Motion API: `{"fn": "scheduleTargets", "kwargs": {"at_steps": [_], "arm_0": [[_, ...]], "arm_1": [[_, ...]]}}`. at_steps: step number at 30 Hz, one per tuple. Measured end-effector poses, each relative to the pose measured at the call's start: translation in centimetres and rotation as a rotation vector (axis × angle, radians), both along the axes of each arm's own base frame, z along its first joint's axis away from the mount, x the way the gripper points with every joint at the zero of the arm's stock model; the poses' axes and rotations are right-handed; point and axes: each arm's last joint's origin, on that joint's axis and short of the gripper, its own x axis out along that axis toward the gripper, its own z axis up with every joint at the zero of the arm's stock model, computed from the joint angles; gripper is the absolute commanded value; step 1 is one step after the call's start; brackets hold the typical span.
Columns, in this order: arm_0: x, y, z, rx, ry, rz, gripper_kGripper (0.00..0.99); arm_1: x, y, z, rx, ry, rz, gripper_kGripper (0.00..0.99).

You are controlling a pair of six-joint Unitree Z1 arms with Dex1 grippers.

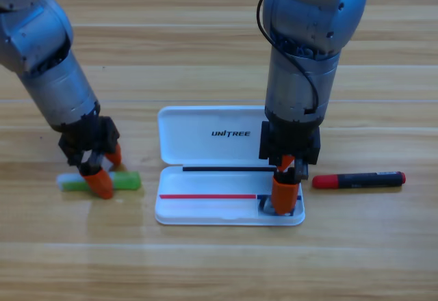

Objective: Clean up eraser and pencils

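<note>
The green pencil (126,180) lies flat on the table at the left. My left gripper (108,172) is down over its middle and open, one orange jaw behind the pencil and one in front. The black pencil with the red cap (359,179) lies on the table just right of the white case (205,208). My right gripper (285,193) points straight down into the tray's right end. A small dark block, the eraser (264,206), peeks out at its tip, mostly hidden.
The case lies open in the middle, its lid (205,137) folded back toward the arms. The right arm's grey body rises above the case's right side.
</note>
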Motion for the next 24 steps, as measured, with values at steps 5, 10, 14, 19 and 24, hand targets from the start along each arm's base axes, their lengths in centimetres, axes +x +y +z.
{"fn": "scheduleTargets", "kwargs": {"at_steps": [5, 10, 14, 19, 24], "arm_0": [[-0.9, 0.7, 0.1, 0.021, 0.005, 0.005, 0.0], [-1.0, 1.3, 0.2, 0.032, 0.022, 0.025, 0.0], [-1.4, 1.7, 0.6, 0.046, 0.037, 0.035, 0.0], [-2.1, 2.1, 2.8, 0.047, 0.03, 0.037, 0.0], [-2.5, 1.1, 8.5, 0.01, -0.031, 0.057, 0.0]], "arm_1": [[-0.2, -0.2, 0.1, -0.003, 0.002, 0.0, 0.779], [-0.9, -1.2, 0.5, -0.017, 0.013, 0.0, 0.779], [-2.0, -2.9, 2.2, -0.025, -0.006, -0.003, 0.779], [-2.3, -5.2, 3.3, -0.042, -0.019, 0.0, 0.779], [-0.3, -7.8, 2.6, -0.07, -0.013, -0.031, 0.778]]}}
